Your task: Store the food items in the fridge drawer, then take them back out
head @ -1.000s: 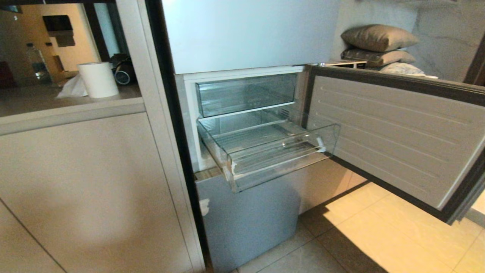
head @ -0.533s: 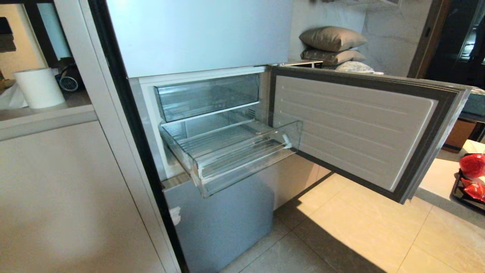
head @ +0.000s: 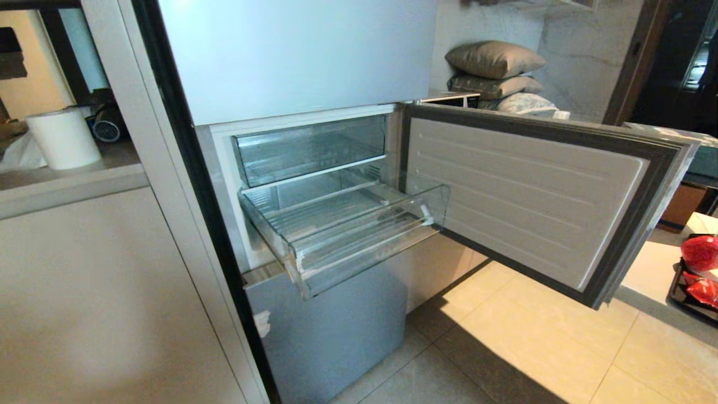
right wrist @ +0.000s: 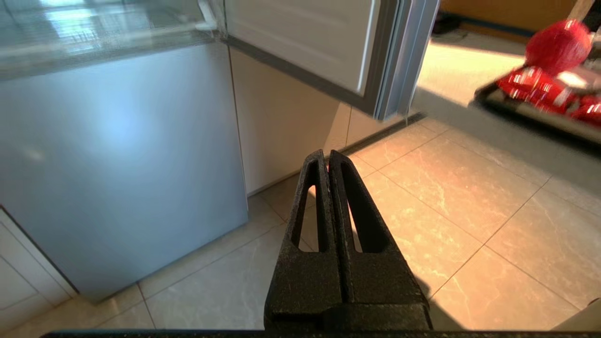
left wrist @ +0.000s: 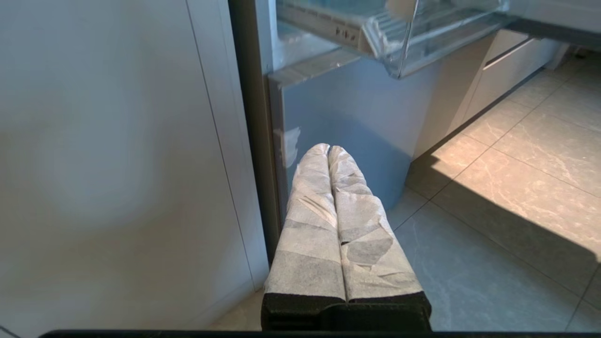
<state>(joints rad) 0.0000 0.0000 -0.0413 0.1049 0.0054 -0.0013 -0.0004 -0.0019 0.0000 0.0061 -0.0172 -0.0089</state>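
The clear fridge drawer point(head: 359, 238) stands pulled out of the open fridge, nothing in it. At the far right edge of the head view, two glossy red food items lie on a dark tray point(head: 676, 280): a round one point(head: 700, 252) and a longer one point(head: 704, 292). They also show in the right wrist view, the round one point(right wrist: 558, 46) above the longer pieces point(right wrist: 540, 89). My left gripper point(left wrist: 328, 149), wrapped in white, hangs shut and holds nothing, low before the blue lower fridge front. My black right gripper point(right wrist: 326, 153) hangs shut over the floor tiles, holding nothing.
The fridge door point(head: 521, 191) swings wide open to the right, between the drawer and the counter point(head: 650, 269) with the tray. A second clear compartment point(head: 311, 147) sits above the drawer. A white roll point(head: 64, 137) stands on the left counter. Pillows point(head: 493, 59) lie behind.
The whole head view has swung to the right and tilted up slightly, bringing the tray with the red food into view at the right edge. Nothing in the scene itself has moved.
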